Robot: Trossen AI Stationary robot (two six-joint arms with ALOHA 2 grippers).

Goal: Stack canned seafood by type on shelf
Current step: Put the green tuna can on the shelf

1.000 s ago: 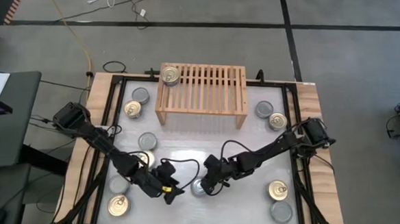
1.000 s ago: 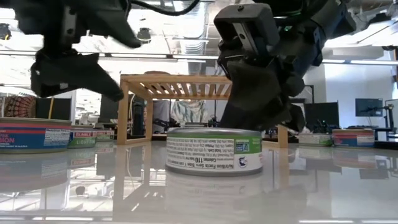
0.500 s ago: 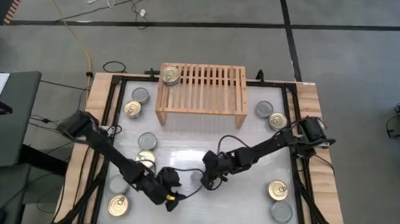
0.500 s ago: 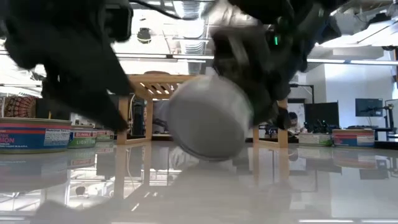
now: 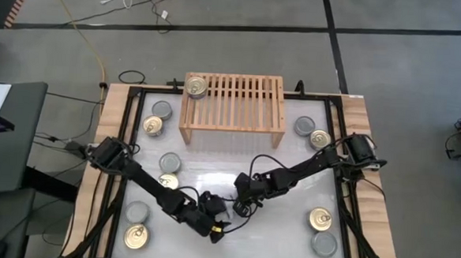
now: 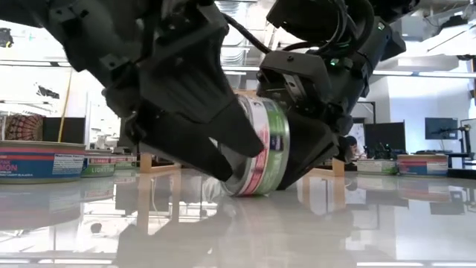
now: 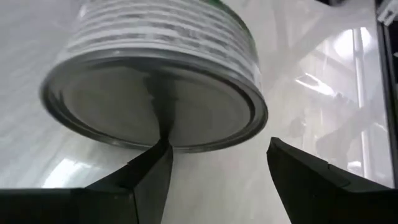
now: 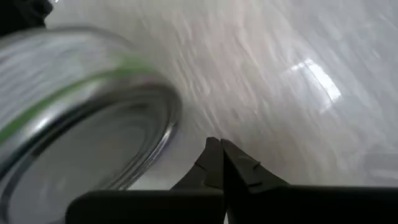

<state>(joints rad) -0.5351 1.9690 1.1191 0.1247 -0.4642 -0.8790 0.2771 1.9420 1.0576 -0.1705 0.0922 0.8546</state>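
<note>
A can (image 6: pixel 256 145) stands tilted on its edge near the bench's (image 5: pixel 288 227) front middle, wedged between the two grippers. The right gripper (image 8: pixel 222 163) has its jaws shut on nothing, tips together just beside the can's rim. The left gripper (image 7: pixel 217 163) has its jaws partly open, pointed at the can's flat grey end, gripping nothing. One gold-topped can (image 5: pixel 195 86) sits on the shelf's (image 5: pixel 240 104) left end. Other cans lie scattered on the bench either side of the arms.
</note>
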